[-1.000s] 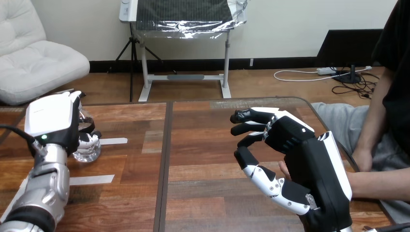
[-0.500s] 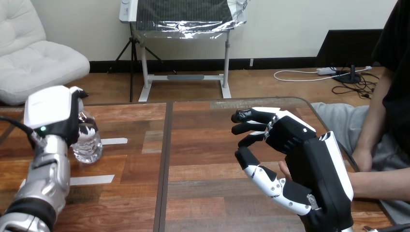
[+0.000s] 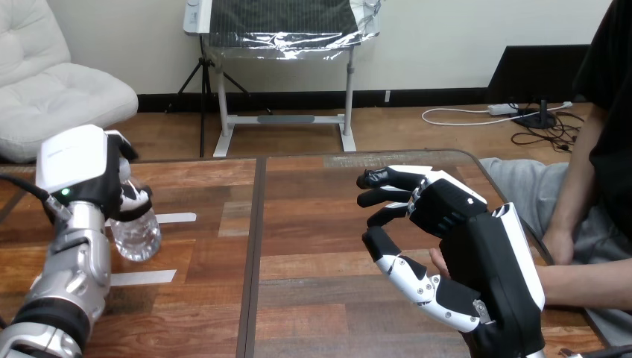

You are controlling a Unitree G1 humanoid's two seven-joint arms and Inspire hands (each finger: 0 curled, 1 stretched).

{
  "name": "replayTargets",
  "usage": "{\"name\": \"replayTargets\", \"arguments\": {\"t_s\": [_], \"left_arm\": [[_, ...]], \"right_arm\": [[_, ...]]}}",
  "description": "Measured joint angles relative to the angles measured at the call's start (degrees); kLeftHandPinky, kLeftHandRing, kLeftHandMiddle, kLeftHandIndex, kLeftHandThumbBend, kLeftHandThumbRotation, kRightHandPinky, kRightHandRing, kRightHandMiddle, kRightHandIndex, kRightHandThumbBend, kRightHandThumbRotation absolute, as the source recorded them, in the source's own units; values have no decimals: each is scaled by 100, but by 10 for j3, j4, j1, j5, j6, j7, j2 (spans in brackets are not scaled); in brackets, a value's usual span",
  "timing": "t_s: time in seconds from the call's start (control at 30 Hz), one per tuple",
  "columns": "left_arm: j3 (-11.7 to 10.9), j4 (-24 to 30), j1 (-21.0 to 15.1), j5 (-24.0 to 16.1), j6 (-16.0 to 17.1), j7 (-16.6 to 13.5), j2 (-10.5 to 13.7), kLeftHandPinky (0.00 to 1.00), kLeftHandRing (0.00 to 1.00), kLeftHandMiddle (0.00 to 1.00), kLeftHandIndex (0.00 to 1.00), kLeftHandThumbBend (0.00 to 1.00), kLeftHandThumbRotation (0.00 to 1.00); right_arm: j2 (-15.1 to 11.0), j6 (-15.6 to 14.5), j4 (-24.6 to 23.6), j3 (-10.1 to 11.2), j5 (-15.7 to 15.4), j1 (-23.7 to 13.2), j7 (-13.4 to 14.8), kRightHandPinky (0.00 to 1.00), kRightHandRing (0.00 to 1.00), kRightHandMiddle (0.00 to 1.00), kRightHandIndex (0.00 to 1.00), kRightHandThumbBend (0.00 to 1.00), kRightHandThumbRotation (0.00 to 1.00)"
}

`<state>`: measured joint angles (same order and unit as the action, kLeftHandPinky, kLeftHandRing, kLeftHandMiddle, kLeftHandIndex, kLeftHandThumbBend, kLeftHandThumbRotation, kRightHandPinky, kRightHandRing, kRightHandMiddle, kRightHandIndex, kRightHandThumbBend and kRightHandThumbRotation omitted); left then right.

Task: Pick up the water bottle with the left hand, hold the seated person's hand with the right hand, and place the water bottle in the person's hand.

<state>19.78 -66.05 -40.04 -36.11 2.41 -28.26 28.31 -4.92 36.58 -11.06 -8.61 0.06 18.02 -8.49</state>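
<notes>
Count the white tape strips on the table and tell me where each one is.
2. One white tape strip lies just right of the water bottle in the left robot hand; the other lies nearer, beside that arm. The arm may hide more.

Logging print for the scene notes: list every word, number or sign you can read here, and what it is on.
None can be read.
The water bottle in the left hand shows no legible label.
The white tape strips on the table are blank.

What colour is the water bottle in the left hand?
Water bottle: clear, see-through; best in the head view.
</notes>
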Motion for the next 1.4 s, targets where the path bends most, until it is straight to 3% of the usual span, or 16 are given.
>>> {"name": "replayTargets", "arguments": {"t_s": [1.0,1.4], "left_arm": [[-4,0,1,23,-1,-18,-2,29,40,50,43,71,0],[-7,9,15,33,26,-32,-1,27,37,46,41,73,0]], "right_arm": [[2,0,0,-1,1,0,-2,51,63,68,64,48,0],[2,0,0,-1,0,0,-2,51,63,68,64,46,0]]}}
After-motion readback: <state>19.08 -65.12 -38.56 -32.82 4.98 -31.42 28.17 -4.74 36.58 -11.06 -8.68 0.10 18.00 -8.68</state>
